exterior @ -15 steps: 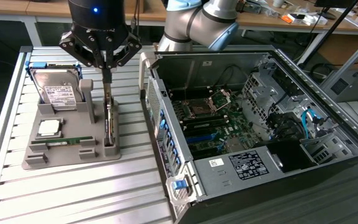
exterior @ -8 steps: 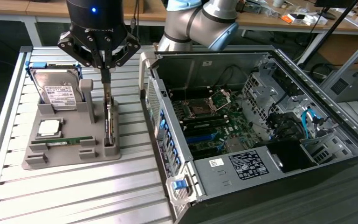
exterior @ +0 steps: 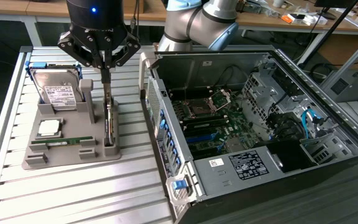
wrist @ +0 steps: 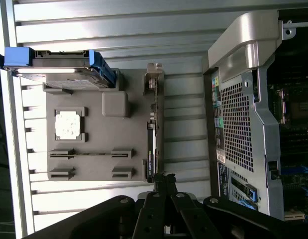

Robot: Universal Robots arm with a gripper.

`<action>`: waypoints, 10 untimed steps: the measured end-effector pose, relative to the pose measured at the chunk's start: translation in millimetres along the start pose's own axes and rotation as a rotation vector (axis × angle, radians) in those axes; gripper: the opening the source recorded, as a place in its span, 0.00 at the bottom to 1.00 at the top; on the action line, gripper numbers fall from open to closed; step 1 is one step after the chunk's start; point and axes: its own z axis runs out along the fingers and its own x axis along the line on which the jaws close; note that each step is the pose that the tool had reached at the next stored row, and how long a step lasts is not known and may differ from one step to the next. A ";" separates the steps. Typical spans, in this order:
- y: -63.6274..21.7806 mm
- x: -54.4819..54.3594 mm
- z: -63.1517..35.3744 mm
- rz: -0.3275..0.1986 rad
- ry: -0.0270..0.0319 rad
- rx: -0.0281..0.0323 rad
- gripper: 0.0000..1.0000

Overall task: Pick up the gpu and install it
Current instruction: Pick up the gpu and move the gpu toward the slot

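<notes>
The exterior view takes in the slatted desk (exterior: 73, 191) and the open computer case (exterior: 204, 70) with its motherboard (exterior: 210, 121). The wrist view looks along the gpu (wrist: 152, 144), a thin dark card on edge in the grey tray (wrist: 99, 134), with a silvery bracket (wrist: 154, 74) at one end. The end effector (exterior: 106, 78) is pinched shut on the card's top edge.

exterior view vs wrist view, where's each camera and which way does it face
Exterior view: off the arm, high, looking down on the open black computer case and grey plastic parts tray; shows the grey arm and black gripper.
Wrist view: on the wrist, looking down at the tray; shows the gripper.
Shared: tray, case, gripper, thin dark gpu card on edge.
</notes>
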 end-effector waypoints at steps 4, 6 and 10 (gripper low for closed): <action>0.0 0.0 0.0 0.000 0.0000 0.0000 0.24; 0.0 0.0 0.0 0.000 0.0000 0.0000 0.30; 0.0 0.0 0.0 0.000 0.0000 0.0000 0.48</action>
